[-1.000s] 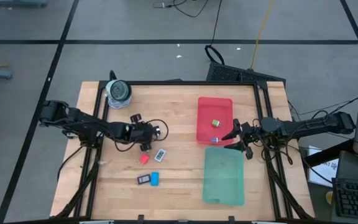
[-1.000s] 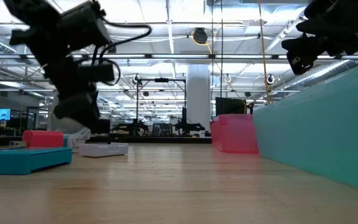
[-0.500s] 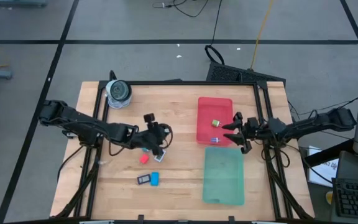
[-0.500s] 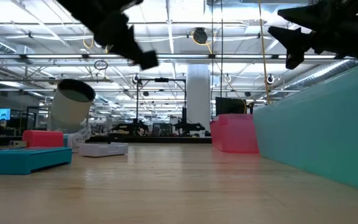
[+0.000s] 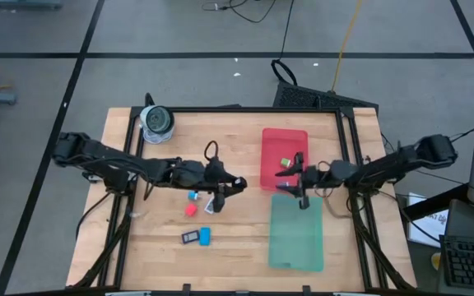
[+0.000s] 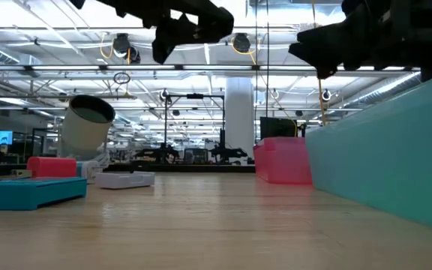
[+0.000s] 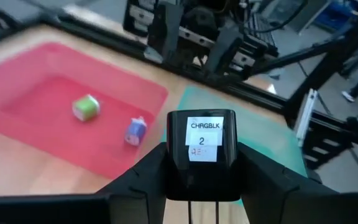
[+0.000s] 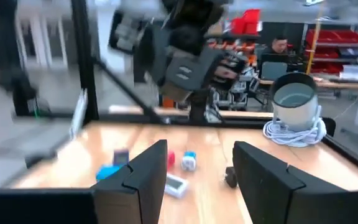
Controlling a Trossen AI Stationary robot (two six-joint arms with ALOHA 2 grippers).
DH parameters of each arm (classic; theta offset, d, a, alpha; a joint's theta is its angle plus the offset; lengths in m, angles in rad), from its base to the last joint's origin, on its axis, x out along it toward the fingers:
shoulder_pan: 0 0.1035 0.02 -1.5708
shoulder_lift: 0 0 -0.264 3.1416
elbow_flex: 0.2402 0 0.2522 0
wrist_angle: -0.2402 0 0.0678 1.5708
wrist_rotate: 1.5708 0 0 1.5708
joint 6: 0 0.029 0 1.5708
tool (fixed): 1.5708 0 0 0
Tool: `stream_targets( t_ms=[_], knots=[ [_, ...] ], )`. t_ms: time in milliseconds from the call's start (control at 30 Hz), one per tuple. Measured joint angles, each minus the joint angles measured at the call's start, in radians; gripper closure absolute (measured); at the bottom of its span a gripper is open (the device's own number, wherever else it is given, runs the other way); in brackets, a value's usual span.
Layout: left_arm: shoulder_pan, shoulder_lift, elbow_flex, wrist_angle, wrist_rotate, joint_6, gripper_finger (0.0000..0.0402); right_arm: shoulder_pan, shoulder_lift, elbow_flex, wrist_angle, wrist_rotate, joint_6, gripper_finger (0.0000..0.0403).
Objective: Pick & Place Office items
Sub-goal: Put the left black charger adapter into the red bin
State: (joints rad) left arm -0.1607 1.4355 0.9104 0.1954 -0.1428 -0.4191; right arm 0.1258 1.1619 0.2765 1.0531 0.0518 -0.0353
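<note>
My left gripper (image 5: 235,186) is above the table's middle, left of the red tray (image 5: 271,177), shut on a dark block (image 7: 204,152) with a white label. It also shows in the low view (image 6: 193,22), high over the table. My right gripper (image 5: 290,182) is open and empty (image 8: 194,180) over the near edge of the red tray. A green piece (image 7: 86,107) and a blue piece (image 7: 135,130) lie in the red tray. A pink piece (image 5: 191,210), a blue bar (image 5: 205,236), a dark piece (image 5: 190,238) and a small blue piece (image 5: 194,196) lie on the table. My left gripper pinches the dark block between its two fingers, by its two side faces (image 7: 174,158). The labelled face (image 7: 204,140) is turned toward the wrist camera. The fingers point toward the table's right edge. The block is lifted clear of the table.
A green tray (image 5: 295,247) lies near the table's front right, next to the red tray. A round grey roll (image 5: 156,122) stands at the far left corner. Bare wood lies between the loose pieces and the trays.
My left gripper has risen from among the loose pieces and gone toward the table's right edge, toward the red tray. My right gripper has gone toward the table's left, over the red tray's near edge.
</note>
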Motion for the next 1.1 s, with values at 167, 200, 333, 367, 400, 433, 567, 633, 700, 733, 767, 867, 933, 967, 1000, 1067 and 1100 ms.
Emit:
stream_targets(
  t_ms=[167, 200, 333, 367, 400, 433, 567, 633, 700, 733, 767, 867, 933, 967, 1000, 1067, 1100],
  knots=[
    [0.004, 0.038, 0.0, 0.006, 0.062, -0.044, 0.0251, 0.056, 0.132, 0.079, -0.011, 0.001, -0.18, 0.0232],
    [0.004, 0.049, 0.0, 0.011, 0.076, -0.052, 0.0251, 0.063, 0.159, 0.098, -0.011, 0.007, -0.212, 0.0232],
    [0.005, 0.092, 0.0, 0.043, 0.146, -0.063, 0.0243, 0.093, 0.241, 0.171, -0.013, 0.109, -0.307, 0.0221],
    [0.005, 0.103, 0.0, 0.048, 0.158, -0.066, 0.0239, 0.099, 0.258, 0.191, -0.021, 0.127, -0.334, 0.0214],
    [0.005, 0.113, 0.0, 0.054, 0.167, -0.067, 0.0237, 0.105, 0.272, 0.209, -0.041, 0.145, -0.36, 0.0205],
    [0.005, 0.118, 0.0, 0.051, 0.169, -0.068, 0.0237, 0.109, 0.285, 0.23, -0.067, 0.167, -0.385, 0.0194],
    [0.01, 0.127, 0.001, 0.048, 0.172, -0.069, 0.0251, 0.113, 0.333, 0.317, -0.175, 0.214, -0.416, 0.0141],
    [0.014, 0.125, -0.001, 0.04, 0.173, -0.073, 0.0251, 0.111, 0.356, 0.352, -0.211, 0.214, -0.432, 0.0116],
    [0.021, 0.126, 0.0, 0.046, 0.177, -0.081, 0.0251, 0.112, 0.375, 0.375, -0.222, 0.21, -0.453, 0.0098],
    [0.025, 0.127, 0.0, 0.044, 0.178, -0.083, 0.0251, 0.112, 0.379, 0.383, -0.22, 0.209, -0.463, 0.0092],
    [0.027, 0.127, 0.0, 0.041, 0.18, -0.086, 0.025, 0.114, 0.379, 0.386, -0.218, 0.208, -0.474, 0.0088],
    [0.028, 0.128, 0.0, 0.037, 0.196, -0.088, 0.0239, 0.113, 0.378, 0.389, -0.199, 0.207, -0.499, 0.0087],
    [0.028, 0.128, 0.0, 0.037, 0.197, -0.088, 0.0239, 0.118, 0.378, 0.389, -0.189, 0.206, -0.515, 0.0092],
    [0.027, 0.128, 0.0, 0.038, 0.199, -0.088, 0.0241, 0.119, 0.378, 0.389, -0.184, 0.192, -0.532, 0.0096],
    [0.028, 0.128, 0.0, 0.04, 0.205, -0.09, 0.0245, 0.121, 0.378, 0.389, -0.178, 0.162, -0.547, 0.01],
    [0.033, 0.128, 0.0, 0.051, 0.234, -0.107, 0.0251, 0.121, 0.378, 0.39, -0.177, 0.105, -0.565, 0.0109],
    [0.037, 0.128, 0.0, 0.051, 0.247, -0.116, 0.0251, 0.122, 0.384, 0.392, -0.181, 0.1, -0.567, 0.0113]
  ],
)
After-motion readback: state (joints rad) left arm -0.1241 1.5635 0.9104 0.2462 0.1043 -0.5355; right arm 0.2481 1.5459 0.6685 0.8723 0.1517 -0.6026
